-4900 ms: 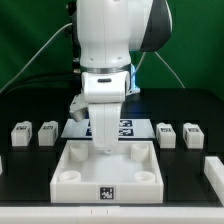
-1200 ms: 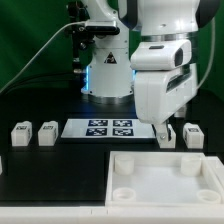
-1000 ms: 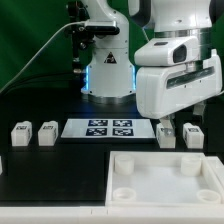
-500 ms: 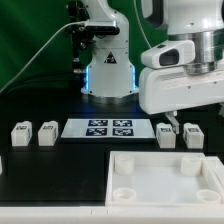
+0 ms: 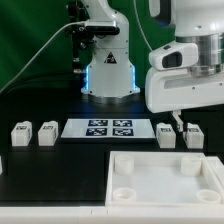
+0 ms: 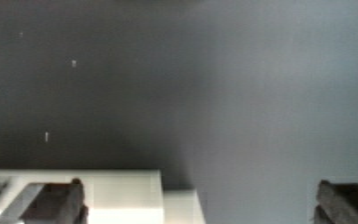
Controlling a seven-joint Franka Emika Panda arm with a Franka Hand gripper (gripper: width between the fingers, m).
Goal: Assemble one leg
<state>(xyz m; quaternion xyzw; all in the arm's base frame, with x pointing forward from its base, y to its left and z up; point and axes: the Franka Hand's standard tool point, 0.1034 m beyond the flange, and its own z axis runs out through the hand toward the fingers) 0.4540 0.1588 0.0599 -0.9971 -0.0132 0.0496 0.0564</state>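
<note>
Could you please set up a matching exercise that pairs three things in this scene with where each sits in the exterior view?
Things:
1. marker board
2. tray-like part
3. end effector

Places:
A. close above the two legs at the exterior view's right
B. flat on the table, between the two pairs of legs
C. at the front, toward the exterior view's right

Pairs: 1-B, 2-C, 3-A

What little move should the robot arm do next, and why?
Probably centre over one leg and lower around it. The gripper hangs open and empty above the pair on the exterior view's right, seemingly over the outer leg and the bare table to its right, so neither leg lies between its fingers yet.
</note>
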